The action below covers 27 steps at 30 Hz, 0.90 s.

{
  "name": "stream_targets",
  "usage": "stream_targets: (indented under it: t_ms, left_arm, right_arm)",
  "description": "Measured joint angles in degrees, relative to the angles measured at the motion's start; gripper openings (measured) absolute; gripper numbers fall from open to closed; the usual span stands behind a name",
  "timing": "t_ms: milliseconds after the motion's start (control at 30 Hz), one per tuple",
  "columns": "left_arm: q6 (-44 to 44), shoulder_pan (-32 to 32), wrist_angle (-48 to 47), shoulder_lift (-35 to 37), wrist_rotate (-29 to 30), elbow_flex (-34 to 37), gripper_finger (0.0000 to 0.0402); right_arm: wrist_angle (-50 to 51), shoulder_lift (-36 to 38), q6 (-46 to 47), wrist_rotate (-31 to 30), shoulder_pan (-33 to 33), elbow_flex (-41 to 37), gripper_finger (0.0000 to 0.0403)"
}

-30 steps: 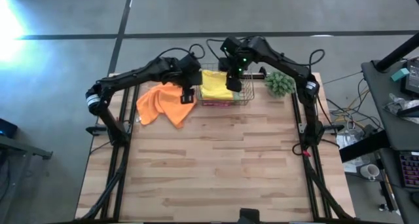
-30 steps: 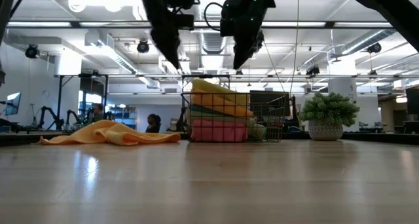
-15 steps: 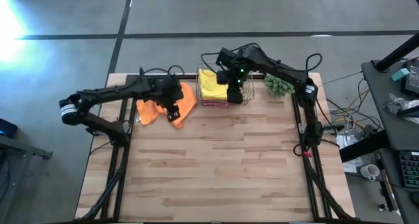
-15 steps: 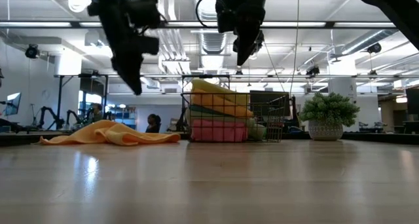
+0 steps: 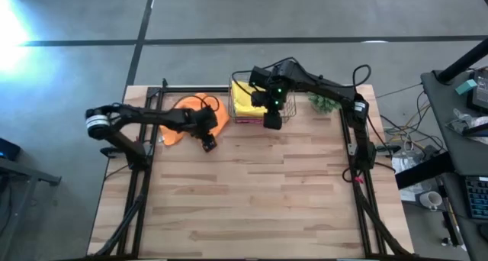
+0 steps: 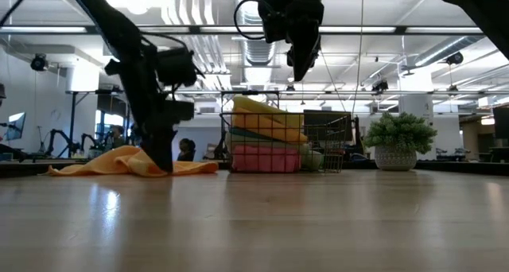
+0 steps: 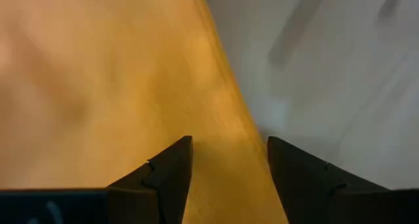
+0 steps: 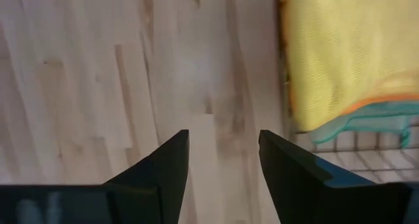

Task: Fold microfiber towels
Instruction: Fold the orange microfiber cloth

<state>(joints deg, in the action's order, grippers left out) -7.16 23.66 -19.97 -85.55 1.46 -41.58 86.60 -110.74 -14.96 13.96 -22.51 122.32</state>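
One orange towel (image 7: 118, 80) lies under the left claw (image 7: 229, 165).

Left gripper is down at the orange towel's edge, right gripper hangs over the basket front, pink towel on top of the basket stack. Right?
Not quite: the high view shows a yellow towel topping the stack in the basket; pink lies at the bottom. Left gripper at the orange towel and right gripper are as stated.
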Motion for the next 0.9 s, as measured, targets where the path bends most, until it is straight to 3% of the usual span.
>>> stream_targets:
  t_ms: [233,467,900]
  left_arm:
    - [0.5,-4.7,1.1,-4.2,-2.0,-0.2,0.0183]
    - [0.7,-13.5,0.3,-4.3,-13.4,0.1,0.0182]
    - [-9.9,-33.6,-2.6,-4.2,-13.3,0.7,0.0183]
  right_arm:
    - [1.8,0.0,1.8,0.0,2.8,-0.1,0.0172]
    - [3.1,0.1,5.8,0.0,5.6,-0.7,0.0169]
    - [2.8,0.1,14.3,-0.5,15.5,-1.1,0.0151]
